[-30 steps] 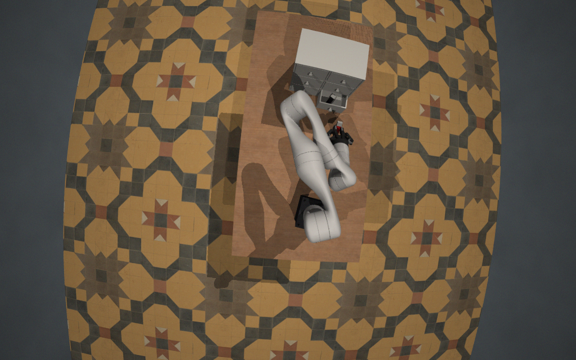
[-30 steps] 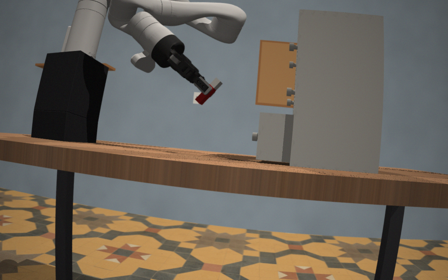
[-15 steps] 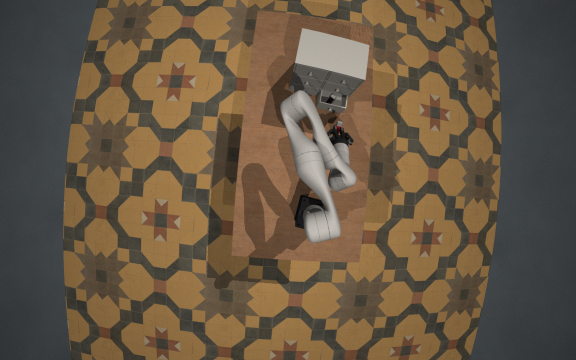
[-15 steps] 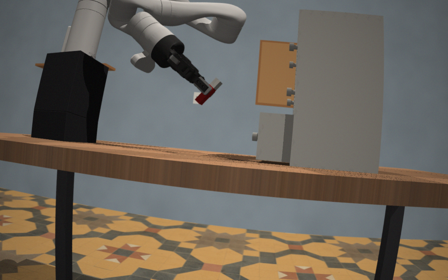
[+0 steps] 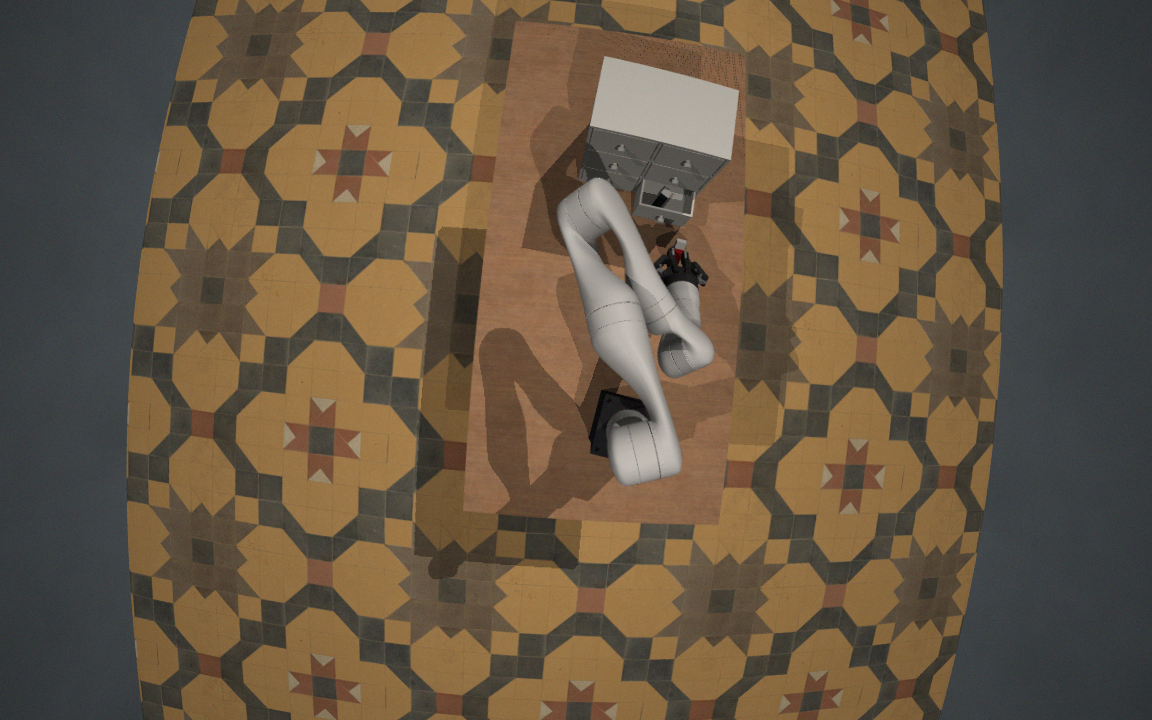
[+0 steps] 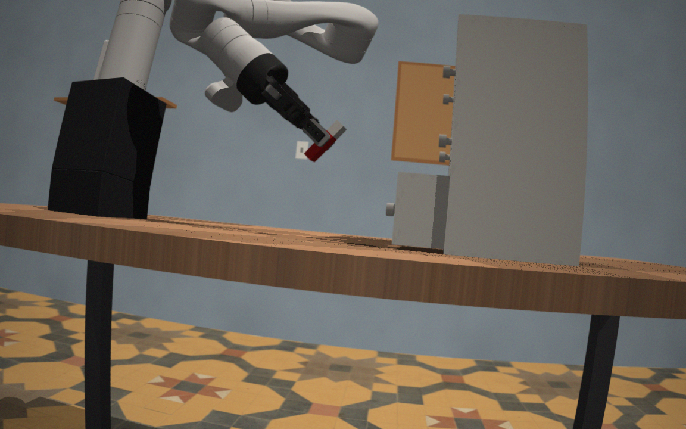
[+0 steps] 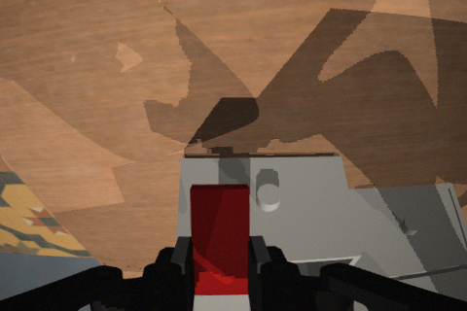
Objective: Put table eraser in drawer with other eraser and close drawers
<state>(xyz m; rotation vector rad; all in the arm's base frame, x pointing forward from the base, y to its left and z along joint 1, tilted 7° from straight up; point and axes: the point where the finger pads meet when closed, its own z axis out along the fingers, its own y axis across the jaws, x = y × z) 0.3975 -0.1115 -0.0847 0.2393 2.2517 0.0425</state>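
My gripper (image 6: 320,137) is shut on the red-and-white eraser (image 6: 326,144) and holds it tilted, high above the table, short of the chest's front. The eraser fills the middle of the wrist view (image 7: 221,247) between the fingers. The grey chest (image 6: 515,141) (image 5: 662,111) stands at the table's far end. Its bottom right drawer (image 5: 665,201) is pulled out and holds a dark object (image 5: 659,197) that I cannot make out. That open drawer shows from the side (image 6: 420,210), low on the chest. In the overhead view the gripper (image 5: 678,259) hovers just in front of the open drawer.
The arm's black base (image 6: 103,149) stands at the near end of the wooden table (image 5: 611,268). The other drawers (image 5: 643,161) are pushed in. An orange panel (image 6: 420,112) hangs on the wall behind the chest.
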